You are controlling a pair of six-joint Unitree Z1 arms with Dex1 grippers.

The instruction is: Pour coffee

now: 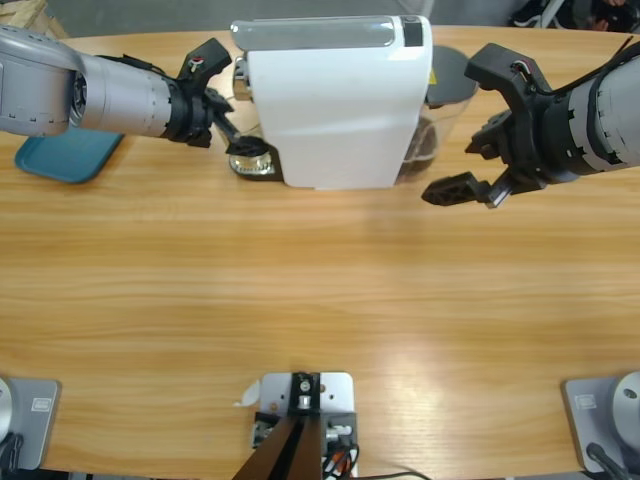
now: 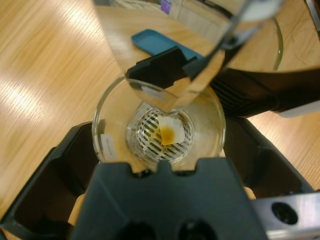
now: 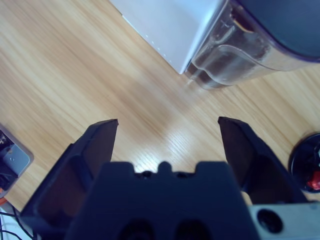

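Observation:
A small clear glass tumbler (image 2: 112,125) stands on the drip grid under the spout of the white coffee machine (image 1: 335,100). A white patch with an amber stain shows at its bottom. My left gripper (image 2: 159,145) is open at the tumbler, one black jaw on each side. In the high view the tumbler (image 1: 250,158) sits at the machine's left end, with the left gripper (image 1: 228,125) reaching in from the left. My right gripper (image 1: 475,125) hangs open over bare table to the right of the machine. In the right wrist view the right gripper (image 3: 169,125) holds nothing.
A blue tray (image 1: 65,155) lies at the far left, also behind the tumbler as the blue tray (image 2: 160,42). The machine's clear water tank (image 1: 445,95) stands at its right end, near the right gripper. A black round base (image 3: 307,165) shows at the right wrist view's edge.

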